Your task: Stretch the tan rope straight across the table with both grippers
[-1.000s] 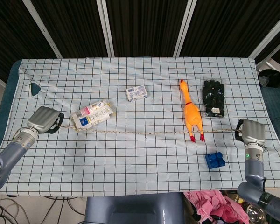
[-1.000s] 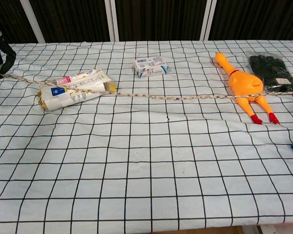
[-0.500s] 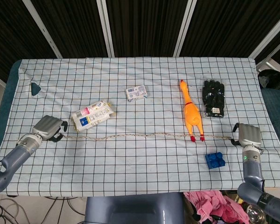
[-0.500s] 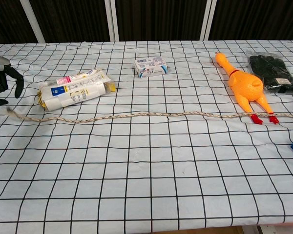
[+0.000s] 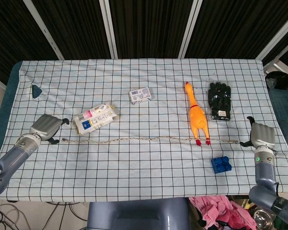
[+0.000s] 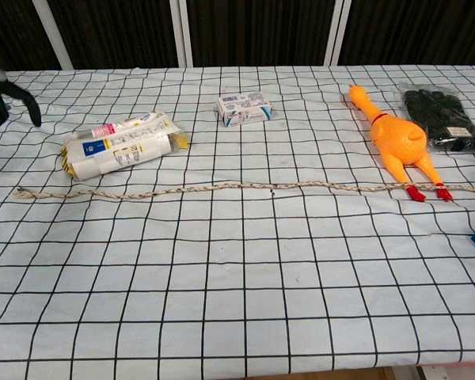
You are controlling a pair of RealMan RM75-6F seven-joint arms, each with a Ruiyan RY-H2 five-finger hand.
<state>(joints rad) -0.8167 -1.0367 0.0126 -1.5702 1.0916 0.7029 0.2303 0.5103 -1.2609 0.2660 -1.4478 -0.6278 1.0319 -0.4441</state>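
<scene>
Head view shows the checked white cloth-covered surface (image 5: 144, 187) with the thin tan twisted rope (image 5: 149, 139) lying nearly straight across it, one end near my left hand (image 5: 46, 127) and the other near my right hand (image 5: 262, 135); neither hand touches it. My left fingers (image 5: 62, 121) are spread and hold nothing, and my right ones look loosely apart and empty too. Behind the rope lie an orange rubber chicken (image 5: 197, 115), whose red feet touch it, and a white printed packet (image 5: 95, 118).
</scene>
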